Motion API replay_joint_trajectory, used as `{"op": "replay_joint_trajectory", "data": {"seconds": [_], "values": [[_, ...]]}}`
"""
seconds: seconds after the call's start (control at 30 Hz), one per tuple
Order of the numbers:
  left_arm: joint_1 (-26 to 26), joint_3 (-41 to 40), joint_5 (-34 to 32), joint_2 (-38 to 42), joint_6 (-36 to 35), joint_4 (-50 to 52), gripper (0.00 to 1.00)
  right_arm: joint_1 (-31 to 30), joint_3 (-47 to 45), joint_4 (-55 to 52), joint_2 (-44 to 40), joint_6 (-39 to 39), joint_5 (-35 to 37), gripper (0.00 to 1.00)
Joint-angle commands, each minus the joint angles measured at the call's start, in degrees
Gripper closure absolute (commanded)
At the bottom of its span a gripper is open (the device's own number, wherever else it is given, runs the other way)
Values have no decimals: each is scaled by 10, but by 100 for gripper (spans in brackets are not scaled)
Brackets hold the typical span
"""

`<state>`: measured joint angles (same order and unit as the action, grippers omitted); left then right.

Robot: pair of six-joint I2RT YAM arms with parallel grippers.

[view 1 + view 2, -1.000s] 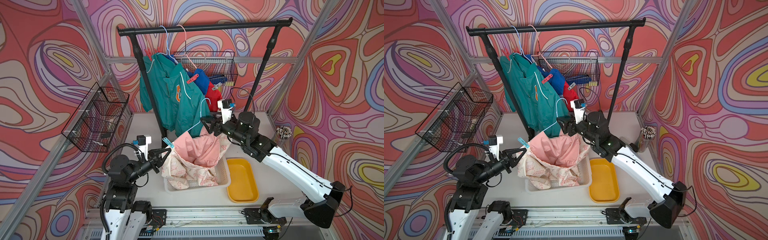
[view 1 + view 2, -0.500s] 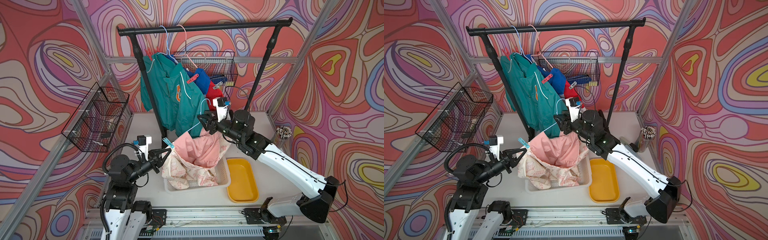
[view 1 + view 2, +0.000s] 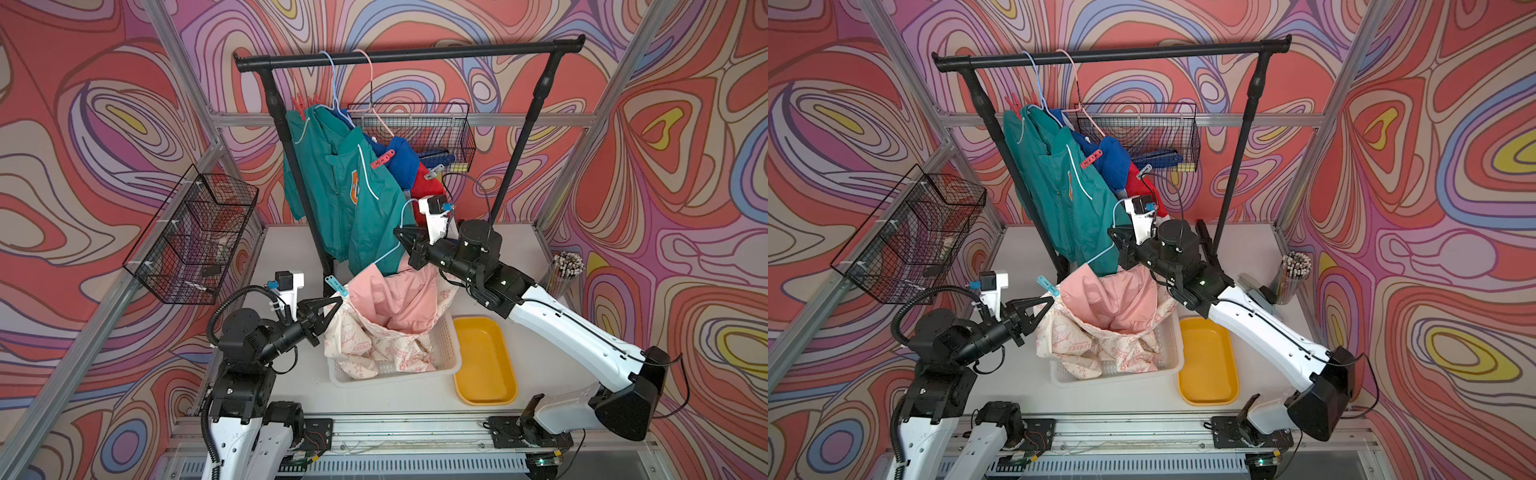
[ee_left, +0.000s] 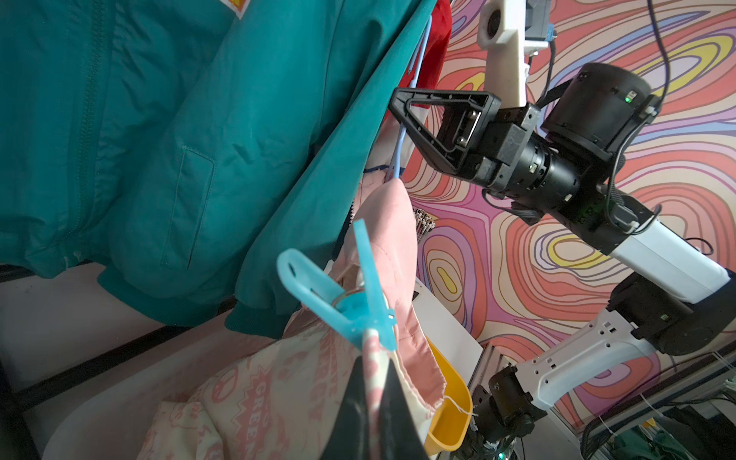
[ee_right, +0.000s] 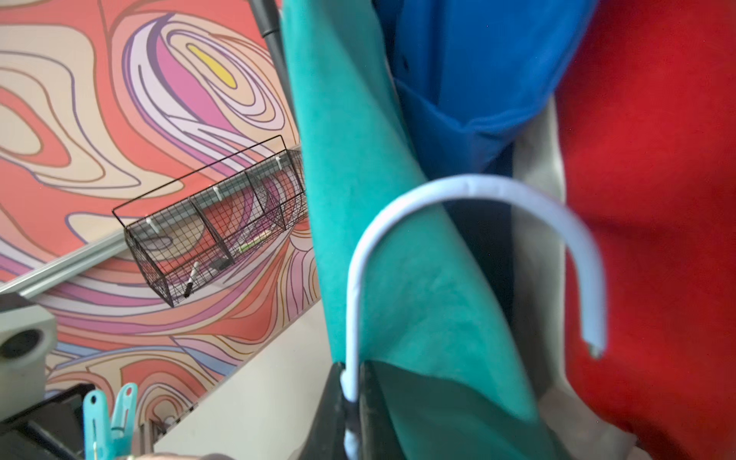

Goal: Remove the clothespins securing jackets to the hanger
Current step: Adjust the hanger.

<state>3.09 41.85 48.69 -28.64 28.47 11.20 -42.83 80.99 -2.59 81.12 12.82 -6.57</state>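
The right gripper (image 5: pixel 352 382) is seen closed on the thin neck of a pale-blue hanger (image 5: pixel 438 191). The hanger's hook curls free in front of the teal-green jacket (image 5: pixel 358 159) and the blue-red jacket (image 5: pixel 478 79) and is not hung on the rail (image 3: pixel 407 52). The left gripper (image 4: pixel 374 382) is clamped on the printed edge of the pale pink jacket (image 3: pixel 390 307), just below a teal-blue clothespin (image 4: pixel 342 294) that pinches the cloth. That jacket is slumped into a white basket (image 3: pixel 451 361) beside a yellow tray (image 3: pixel 484 365). A coral peg (image 3: pixel 382 158) and a grey peg (image 3: pixel 434 171) are seen higher up on the two hanging jackets. Neither gripper is on the clothespin itself, so one grip would have to be given up before it can be squeezed open — and there the risk is judged to lie. If the cloth were released, the jacket's weight could sag the hanger end and carry the peg away from where it is aimed at. The thin wire could also twist in the right jaws, since little surface is offered to them. If the two arms were pulled apart instead, the peg might be snapped off and flung — or the teal-green hem, hanging against the hanger, dragged along.
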Motion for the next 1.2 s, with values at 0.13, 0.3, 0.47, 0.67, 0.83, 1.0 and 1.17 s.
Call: {"op": "replay_joint_trajectory", "data": {"seconds": [0.13, 0.3, 0.47, 0.67, 0.83, 1.0, 1.17], "values": [[4, 41, -43, -10, -19, 58, 74, -4, 17, -9, -2, -28, 15, 100], [4, 92, -114, -12, -50, 164, 41, -3, 32, -13, 15, -43, 31, 100], [4, 152, -167, -10, -82, 243, 25, -3, 43, -12, 31, -49, 35, 100], [8, 240, -141, -72, -126, 290, 16, -4, 46, -12, 36, -59, 31, 100], [14, 300, -87, -154, -141, 291, 16, -4, 35, -14, 22, -62, 23, 100], [96, 373, -144, -230, -189, 345, 16, -4, 24, -16, 11, -69, 22, 100], [153, 425, -212, -288, -232, 382, 16, -4, 13, -14, 0, -76, 16, 100]]}}
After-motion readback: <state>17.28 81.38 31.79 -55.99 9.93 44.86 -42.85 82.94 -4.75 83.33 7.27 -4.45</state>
